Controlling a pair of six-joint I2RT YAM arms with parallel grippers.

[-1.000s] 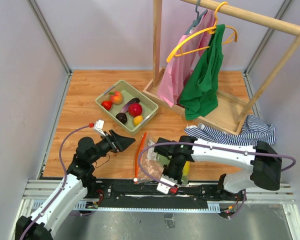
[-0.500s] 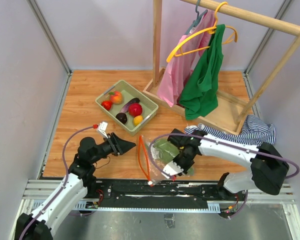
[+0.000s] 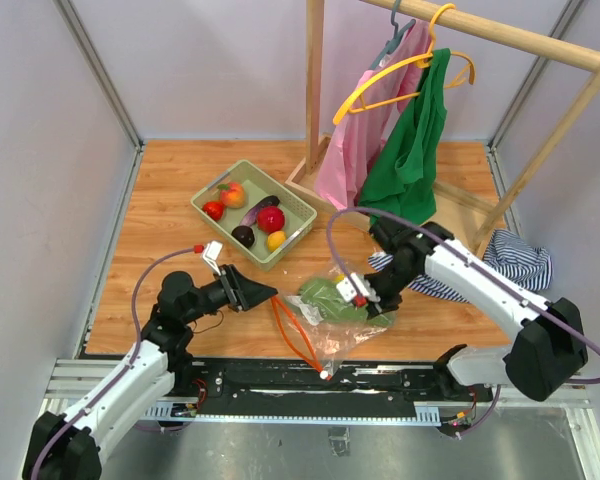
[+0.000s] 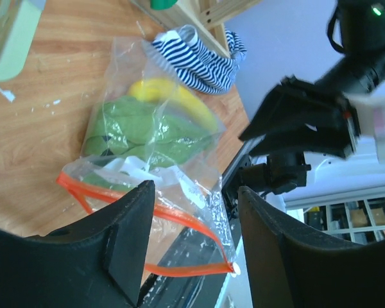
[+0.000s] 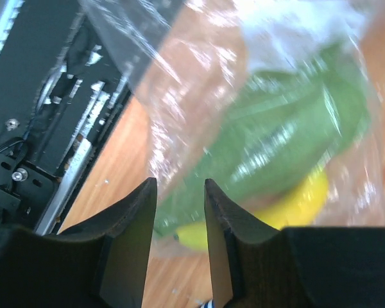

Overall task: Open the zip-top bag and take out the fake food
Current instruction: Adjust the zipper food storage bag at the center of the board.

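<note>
The zip-top bag [image 3: 337, 328] lies open-mouthed near the table's front edge, its orange-red strip [image 3: 292, 330] looped toward the left. Inside it are a green piece [image 3: 328, 297] and a yellow banana [image 4: 174, 102]. My left gripper [image 3: 266, 293] points at the strip from the left with its jaws apart. In the left wrist view the strip [image 4: 173, 215] runs beyond my left gripper [image 4: 196, 192], unclamped. My right gripper [image 3: 373, 303] hovers at the bag's right side. In the right wrist view the right gripper [image 5: 179, 186] stands narrowly open over the bag [image 5: 199, 70].
A pale green basket [image 3: 215, 183] behind the bag holds more fake food: red, peach, purple and yellow pieces. A wooden clothes rack [image 3: 315, 100] with a pink and a green garment [image 3: 410, 160] stands at the back right. A striped cloth [image 3: 510, 262] lies beside the right arm.
The right gripper moved away from the front edge, toward the right, and its jaws have parted. The left gripper has edged toward the strip with its jaws narrower than before.
</note>
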